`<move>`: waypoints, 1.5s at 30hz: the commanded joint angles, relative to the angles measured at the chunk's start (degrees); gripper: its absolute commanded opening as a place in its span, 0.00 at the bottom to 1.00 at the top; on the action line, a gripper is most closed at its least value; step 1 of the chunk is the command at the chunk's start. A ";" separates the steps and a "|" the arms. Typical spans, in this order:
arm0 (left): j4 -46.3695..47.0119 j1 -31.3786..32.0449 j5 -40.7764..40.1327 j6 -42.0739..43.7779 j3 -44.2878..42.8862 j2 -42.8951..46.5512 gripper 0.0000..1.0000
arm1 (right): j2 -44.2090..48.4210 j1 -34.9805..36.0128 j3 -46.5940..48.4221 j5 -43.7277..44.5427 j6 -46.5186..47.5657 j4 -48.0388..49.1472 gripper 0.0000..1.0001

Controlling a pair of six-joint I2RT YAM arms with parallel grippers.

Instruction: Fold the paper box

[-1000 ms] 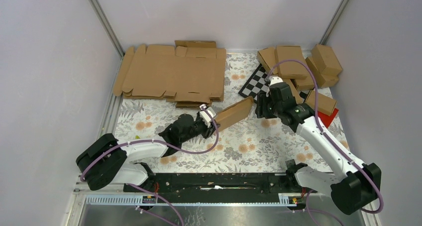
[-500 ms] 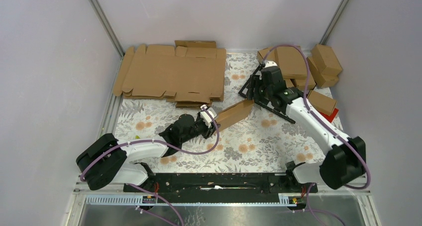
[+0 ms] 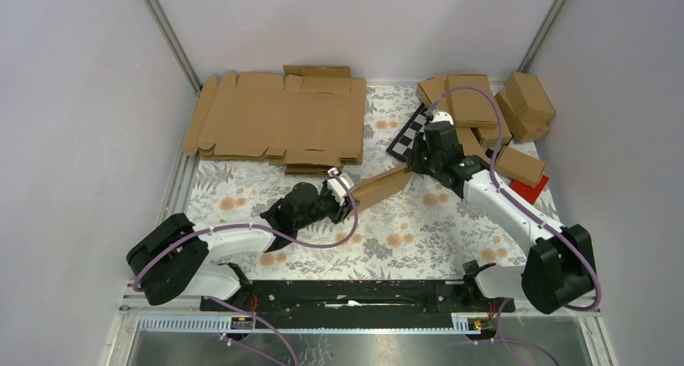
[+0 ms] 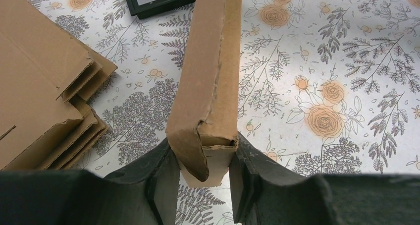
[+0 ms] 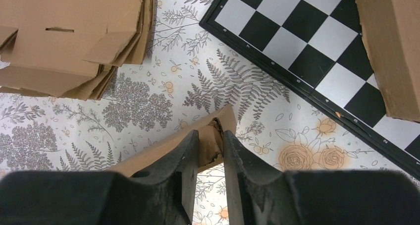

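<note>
A: In the middle of the worktop the box [image 3: 379,185] lies slantwise, one end toward the near-left corner and the other toward the far-right. The left gripper [image 3: 345,193] is clamped on the near-left end. Its wrist view shows a finger pressed to each side of the carton.

B: And the other arm? A second ago it hung just off the far end, touching nothing.

A: Half a second ago it had swung back over the board [image 3: 407,136]. Now the right gripper [image 5: 211,145] has come in on that far-right end. Its fingers [image 5: 185,160] straddle the end flap and cardboard fills the narrow gap, so I read it as still closing on the box.

B: Did the box move meanwhile?

A: Hardly at all. The left arm has kept it where it was.

B: So both ends will soon be held.

A: Yes, and I'd judge that the work on the far end can begin, with the left arm steadying while the right folds the flap. The body is already a slim tube. The near end's flap looks only partly tucked.

B: Any worry?

A: The flap's edge looks ragged at the right fingers, so a hard tug might tear it. The blanks [image 3: 278,124] sit well apart at the far-left corner.
</note>
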State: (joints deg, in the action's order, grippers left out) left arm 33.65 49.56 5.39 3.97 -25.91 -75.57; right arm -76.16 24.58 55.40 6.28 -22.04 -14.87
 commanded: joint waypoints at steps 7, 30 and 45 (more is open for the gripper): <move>-1.66 -1.26 1.42 -2.66 -2.13 -1.51 0.13 | 7.27 -0.41 -13.86 5.80 -2.76 8.82 0.30; -1.46 -3.40 4.76 -3.84 -2.21 -2.34 0.13 | 7.41 -9.20 -25.86 -6.04 -16.14 20.38 0.45; -1.84 -3.59 5.08 -3.81 -2.48 -2.61 0.13 | -1.45 -16.97 -36.67 -27.20 -35.38 39.44 0.54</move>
State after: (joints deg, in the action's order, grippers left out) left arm 33.04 46.44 10.31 0.86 -27.29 -77.14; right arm -71.83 9.93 25.19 -15.57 -52.69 28.62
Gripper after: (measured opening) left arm 0.363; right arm 0.506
